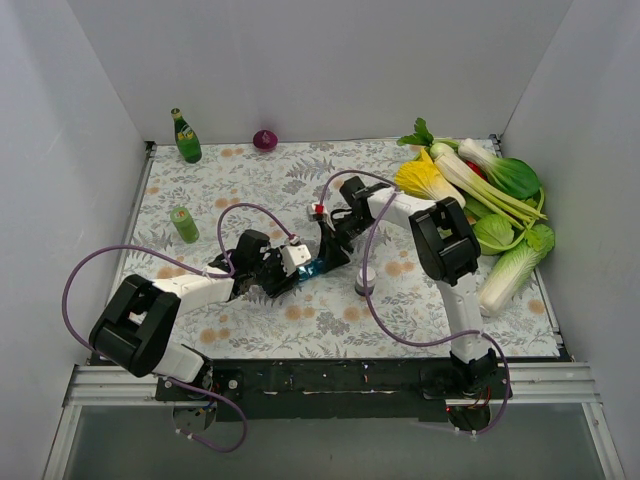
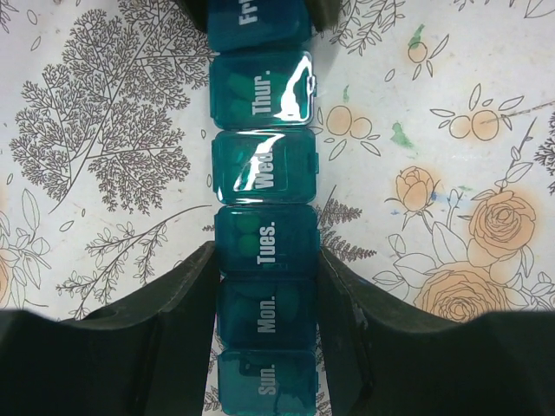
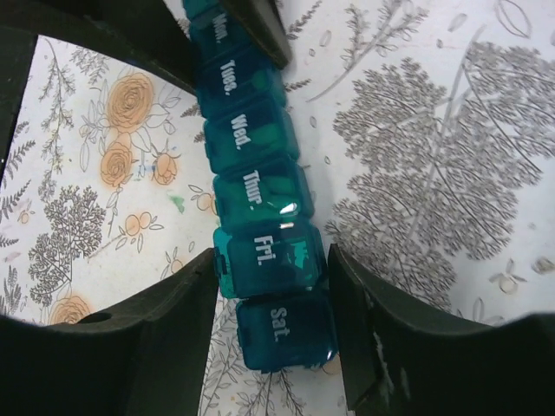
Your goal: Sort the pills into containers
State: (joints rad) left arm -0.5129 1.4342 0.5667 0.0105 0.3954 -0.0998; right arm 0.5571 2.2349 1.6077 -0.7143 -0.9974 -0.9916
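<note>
The teal-blue pill organiser strip (image 1: 315, 266) lies on the floral cloth at mid-table with all its lids closed. Its day labels run Sun. to Sat. Pale green pills show through the Mon., Tues. and Thur. lids in the left wrist view (image 2: 264, 165). My left gripper (image 2: 267, 256) is closed on the strip's sides at the Mon./Tues. end. My right gripper (image 3: 271, 260) straddles the Fri./Sat. end of the strip (image 3: 247, 139), with narrow gaps beside its fingers. In the top view the left gripper (image 1: 290, 268) and right gripper (image 1: 330, 255) meet over the strip.
A tall green bottle (image 1: 186, 137) and a purple ball-like thing (image 1: 265, 139) stand at the back. A small green can (image 1: 184, 223) is at the left. A pile of leafy vegetables (image 1: 490, 200) fills the right side. White walls enclose the table.
</note>
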